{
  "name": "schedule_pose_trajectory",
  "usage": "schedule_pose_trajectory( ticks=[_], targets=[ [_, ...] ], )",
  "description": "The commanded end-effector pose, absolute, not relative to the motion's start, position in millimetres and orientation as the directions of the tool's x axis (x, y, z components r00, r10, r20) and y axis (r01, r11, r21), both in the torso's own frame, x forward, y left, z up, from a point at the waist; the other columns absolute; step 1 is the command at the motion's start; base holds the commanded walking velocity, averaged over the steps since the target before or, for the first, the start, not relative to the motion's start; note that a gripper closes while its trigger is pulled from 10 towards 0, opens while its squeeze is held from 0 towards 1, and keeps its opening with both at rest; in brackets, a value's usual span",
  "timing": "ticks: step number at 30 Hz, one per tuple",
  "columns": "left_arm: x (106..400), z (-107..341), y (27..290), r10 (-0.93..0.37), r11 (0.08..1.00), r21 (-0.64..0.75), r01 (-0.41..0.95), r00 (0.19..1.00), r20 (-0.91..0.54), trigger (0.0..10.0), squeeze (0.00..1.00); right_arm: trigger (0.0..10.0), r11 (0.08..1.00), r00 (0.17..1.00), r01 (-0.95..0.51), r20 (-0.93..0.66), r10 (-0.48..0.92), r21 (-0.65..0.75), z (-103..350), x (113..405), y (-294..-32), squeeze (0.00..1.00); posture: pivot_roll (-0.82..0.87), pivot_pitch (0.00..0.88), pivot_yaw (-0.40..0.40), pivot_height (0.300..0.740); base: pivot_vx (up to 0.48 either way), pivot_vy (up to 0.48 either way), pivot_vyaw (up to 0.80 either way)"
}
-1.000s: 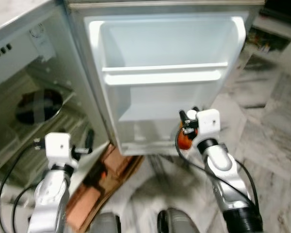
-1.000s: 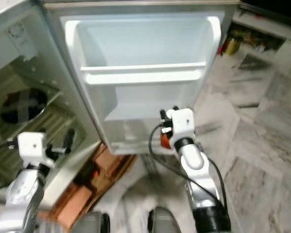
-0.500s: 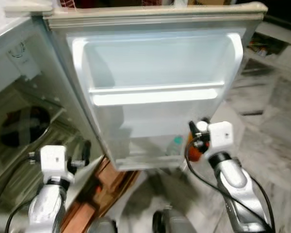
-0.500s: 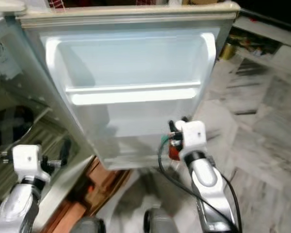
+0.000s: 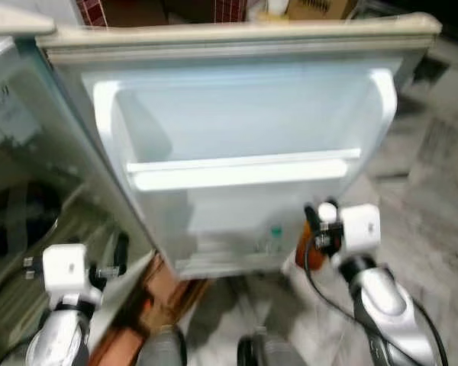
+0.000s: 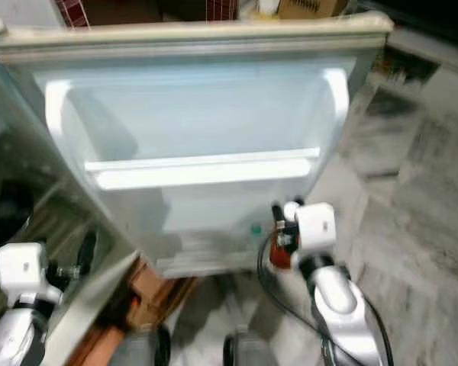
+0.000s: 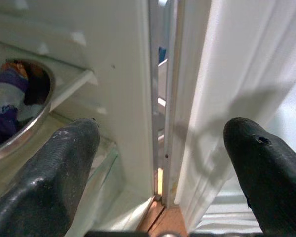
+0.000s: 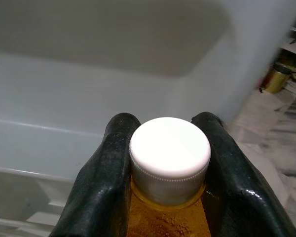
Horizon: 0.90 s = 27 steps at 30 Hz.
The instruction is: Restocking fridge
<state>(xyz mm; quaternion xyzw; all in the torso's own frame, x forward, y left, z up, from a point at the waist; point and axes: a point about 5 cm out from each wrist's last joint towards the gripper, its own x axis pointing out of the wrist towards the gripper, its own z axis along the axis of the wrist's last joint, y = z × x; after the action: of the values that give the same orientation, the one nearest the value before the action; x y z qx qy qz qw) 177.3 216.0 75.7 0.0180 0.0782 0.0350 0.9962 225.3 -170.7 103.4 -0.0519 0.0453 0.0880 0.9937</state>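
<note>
Grey marble floor (image 5: pixel 435 213) lies under the robot, streaky and a bit blurred. Nearest to the camera are the two silver arms.

On the left, the left gripper (image 7: pixel 160 148) is low down beside the fridge, and its two black fingers (image 7: pixel 64 163) are spread wide apart with nothing between them. It points at the crack where the fridge door (image 5: pixel 237 99) meets the fridge body. Past one finger sits a round metal bowl (image 7: pixel 19 118) on a shelf inside the fridge, with something purple and white in it (I cannot tell what it is).

On the right, the right gripper (image 8: pixel 170 163) is squeezing a bottle (image 8: pixel 165 219) of orange-brown stuff just under its white cap (image 8: pixel 170 150). One finger presses on each side of the neck. The bottle hangs just in front of the lowest part of the open door, near the door's right edge.

Farther back, the door stands wide open and faces the robot. A white door shelf (image 5: pixel 240 169) runs across its middle. Low down in the door there is a small thing with a green top (image 5: pixel 275 231), too blurry to name.

Behind the door top are a brown box (image 5: pixel 317 8) and some dark red tiles (image 5: pixel 91 11).
</note>
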Motion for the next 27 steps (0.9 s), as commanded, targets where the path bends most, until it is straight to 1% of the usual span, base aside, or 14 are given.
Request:
schedule_pose_trajectory(
  ticks=[1, 6, 10, 21, 25, 27],
  targets=[
    [173.4, 74.0, 218.4, 0.082, 0.996, 0.057, -0.072, 0.981, -0.178, 10.0, 0.00, 10.0, 0.977, 0.981, -0.189, -0.070, 0.183, -0.095, 111.6, 224.9, -169.3, 0.00, 0.00, 0.154, -0.049, 0.740, 0.000, 0.000, 0.00],
    [173.9, 65.8, 224.3, 0.095, 0.994, 0.068, -0.083, 0.976, -0.196, 10.0, 0.00, 10.0, 0.964, 0.963, -0.264, -0.062, 0.261, -0.041, 114.8, 225.0, -164.2, 0.00, 0.00, 0.150, -0.046, 0.740, 0.000, 0.000, 0.00],
    [173.6, 58.1, 227.2, 0.097, 0.994, 0.071, -0.084, 0.973, -0.210, 10.0, 0.00, 10.0, 0.960, 0.959, -0.277, -0.064, 0.275, -0.035, 115.9, 226.5, -163.1, 0.00, 0.00, 0.146, -0.047, 0.740, 0.000, 0.000, 0.00],
    [181.4, 49.4, 233.1, 0.084, 0.995, 0.078, -0.069, 0.973, -0.216, 10.0, 0.00, 10.0, 0.951, 0.950, -0.307, -0.062, 0.305, -0.027, 113.3, 227.1, -157.3, 0.00, 0.01, 0.137, -0.044, 0.665, 0.000, 0.000, 0.00],
    [183.2, 48.2, 233.3, 0.079, 0.995, 0.077, -0.064, 0.974, -0.211, 10.0, 0.00, 10.0, 0.951, 0.949, -0.310, -0.059, 0.308, -0.019, 113.2, 227.5, -156.5, 0.00, 0.01, 0.135, -0.043, 0.645, 0.000, 0.000, 0.00],
    [184.6, 47.5, 233.1, 0.074, 0.995, 0.077, -0.060, 0.975, -0.208, 10.0, 0.00, 10.0, 0.949, 0.948, -0.315, -0.056, 0.314, -0.015, 113.4, 227.7, -155.0, 0.00, 0.01, 0.134, -0.043, 0.645, 0.000, 0.000, 0.00]
  ],
)
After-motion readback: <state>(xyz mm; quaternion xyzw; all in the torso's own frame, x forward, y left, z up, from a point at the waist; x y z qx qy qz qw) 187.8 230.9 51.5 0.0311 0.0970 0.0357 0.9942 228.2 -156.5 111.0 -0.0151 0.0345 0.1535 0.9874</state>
